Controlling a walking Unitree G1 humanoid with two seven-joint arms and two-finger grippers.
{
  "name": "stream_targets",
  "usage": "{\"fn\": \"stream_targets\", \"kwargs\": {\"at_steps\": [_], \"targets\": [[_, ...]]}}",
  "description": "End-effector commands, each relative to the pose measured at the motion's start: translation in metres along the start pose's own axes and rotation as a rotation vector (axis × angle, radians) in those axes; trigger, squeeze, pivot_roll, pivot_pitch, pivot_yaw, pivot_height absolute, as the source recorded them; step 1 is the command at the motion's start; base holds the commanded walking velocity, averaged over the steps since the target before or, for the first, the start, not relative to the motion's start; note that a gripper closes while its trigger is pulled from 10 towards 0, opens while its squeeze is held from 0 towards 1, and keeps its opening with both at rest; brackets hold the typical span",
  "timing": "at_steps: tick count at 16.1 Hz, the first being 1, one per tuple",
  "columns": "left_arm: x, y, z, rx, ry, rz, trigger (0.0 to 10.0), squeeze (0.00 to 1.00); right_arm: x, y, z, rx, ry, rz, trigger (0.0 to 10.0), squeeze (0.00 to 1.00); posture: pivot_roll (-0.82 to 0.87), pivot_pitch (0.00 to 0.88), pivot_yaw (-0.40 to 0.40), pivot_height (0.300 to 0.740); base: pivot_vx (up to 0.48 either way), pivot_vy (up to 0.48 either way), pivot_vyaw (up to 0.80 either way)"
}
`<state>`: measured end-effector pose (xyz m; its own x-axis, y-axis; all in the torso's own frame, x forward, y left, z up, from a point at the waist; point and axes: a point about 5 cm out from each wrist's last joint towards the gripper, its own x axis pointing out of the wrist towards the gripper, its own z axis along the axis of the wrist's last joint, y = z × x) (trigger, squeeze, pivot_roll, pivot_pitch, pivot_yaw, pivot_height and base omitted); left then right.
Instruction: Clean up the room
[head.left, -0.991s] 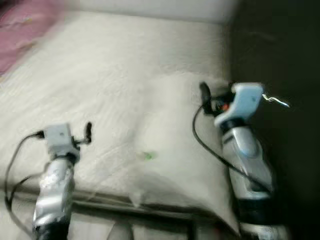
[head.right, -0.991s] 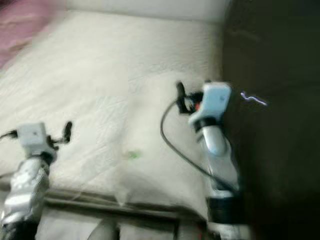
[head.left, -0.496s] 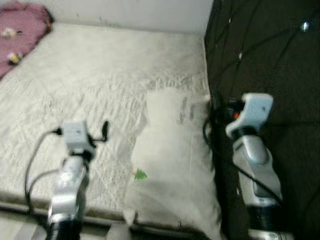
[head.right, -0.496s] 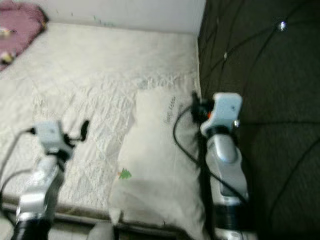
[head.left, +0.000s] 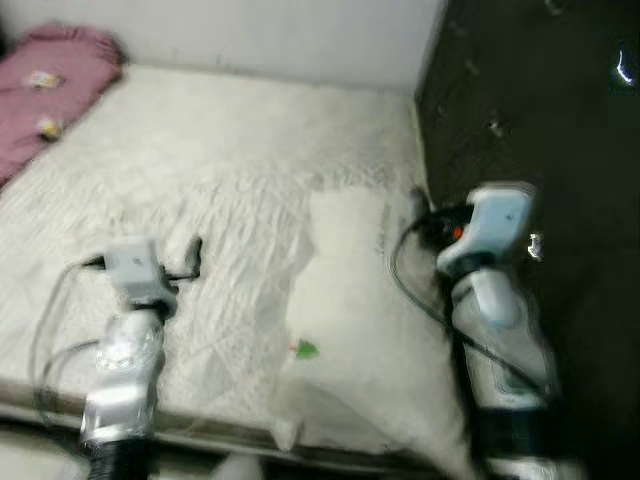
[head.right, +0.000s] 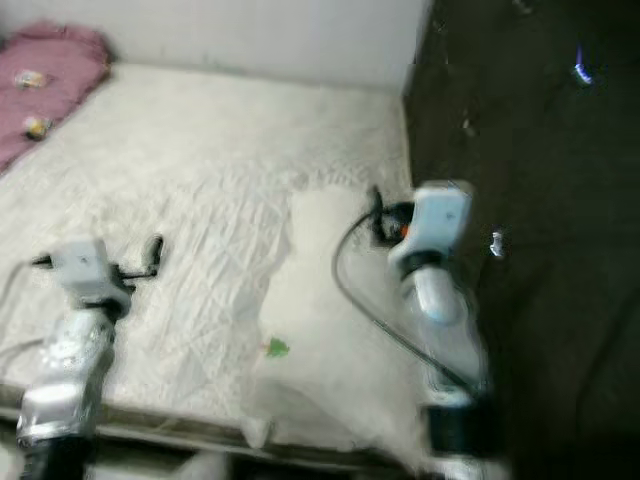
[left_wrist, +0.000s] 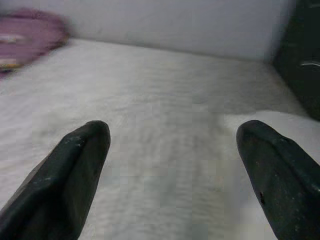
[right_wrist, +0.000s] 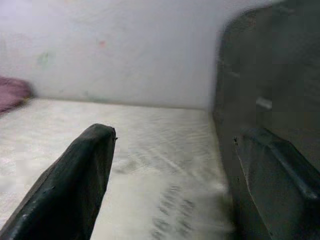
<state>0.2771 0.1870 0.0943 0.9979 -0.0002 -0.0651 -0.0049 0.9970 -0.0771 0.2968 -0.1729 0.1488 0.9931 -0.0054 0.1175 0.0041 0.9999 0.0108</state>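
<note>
White pillow (head.left: 350, 330) lies on the bed (head.left: 200, 180), against the dark headboard (head.left: 540, 100). Pink blanket (head.left: 50, 85) at far left corner. Left gripper (left_wrist: 170, 165) spread, empty, over the sheet. Right gripper (right_wrist: 170, 190) spread, empty, above pillow beside headboard.

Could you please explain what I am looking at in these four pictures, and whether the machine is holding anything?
This is a humanoid robot standing at a bed. The two wide pictures come from the two eyes of a camera on its head, looking down, so both show one scene. The silver arms end in grippers with two black fingers: the left gripper hangs over the white mattress, the right gripper over the far end of a white pillow lying beside the dark padded headboard. A pink blanket lies at the far corner. The other two pictures look along each gripper's own fingers; both are spread open and hold nothing.
</note>
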Motion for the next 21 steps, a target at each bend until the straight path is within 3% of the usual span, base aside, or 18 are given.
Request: {"fn": "stream_targets", "kwargs": {"at_steps": [1, 4, 9, 21], "targets": [[-0.002, 0.007, 0.0, 0.013, 0.002, 0.004, 10.0, 0.0, 0.002, 0.006, 0.004, 0.01, -0.012, 0.018, 10.0, 0.0, 0.03, 0.0, -0.004, 0.74, 0.0, 0.48, 0.0], [-0.002, 0.011, 0.001, -0.018, -0.006, 0.029, 10.0, 0.0, 0.005, 0.006, 0.004, 0.007, -0.017, 0.026, 10.0, 0.0, 0.03, 0.0, -0.007, 0.74, 0.0, 0.48, -0.71], [-0.002, 0.009, 0.002, -0.052, -0.004, 0.014, 10.0, 0.0, 0.005, 0.008, 0.003, 0.003, -0.013, 0.034, 10.0, 0.0, 0.03, 0.0, -0.006, 0.74, 0.0, 0.48, 0.0], [-0.002, 0.008, 0.006, -0.015, -0.032, 0.023, 10.0, 0.0, 0.005, 0.017, 0.005, -0.026, -0.034, 0.094, 10.0, 0.0, 0.04, 0.0, -0.006, 0.74, 0.0, 0.429, 0.05]]}}
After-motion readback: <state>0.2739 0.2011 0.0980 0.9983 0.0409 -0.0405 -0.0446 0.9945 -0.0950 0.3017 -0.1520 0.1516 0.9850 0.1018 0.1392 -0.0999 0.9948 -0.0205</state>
